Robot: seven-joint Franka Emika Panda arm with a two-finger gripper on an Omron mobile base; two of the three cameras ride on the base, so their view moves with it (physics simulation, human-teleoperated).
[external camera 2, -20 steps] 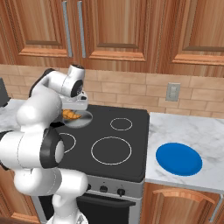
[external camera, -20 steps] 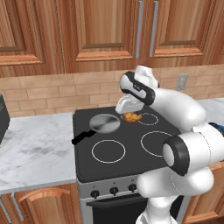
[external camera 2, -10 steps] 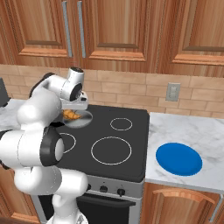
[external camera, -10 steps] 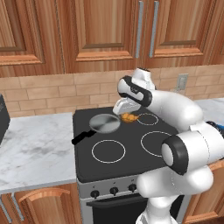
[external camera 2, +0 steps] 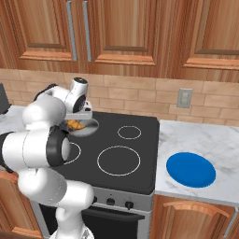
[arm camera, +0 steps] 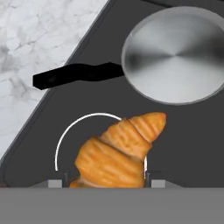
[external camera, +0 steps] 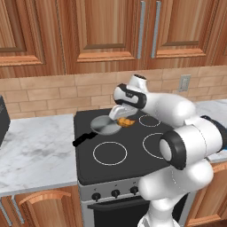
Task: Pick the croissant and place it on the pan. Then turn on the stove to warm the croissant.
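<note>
Wooden cabinets (external camera: 102,31) run along the top with slim metal handles (external camera: 141,22), and a tan brick backsplash (external camera: 53,95) sits beneath them. White marbled counter (external camera: 31,150) spreads to the left, more counter (external camera 2: 205,140) to the right carrying a blue plate (external camera 2: 191,169), and there's a wall outlet (external camera 2: 185,98) above it.

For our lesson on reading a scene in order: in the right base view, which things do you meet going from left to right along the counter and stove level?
Croissant held in the gripper → pan → the stove and its small back burner ring → blue plate.
</note>
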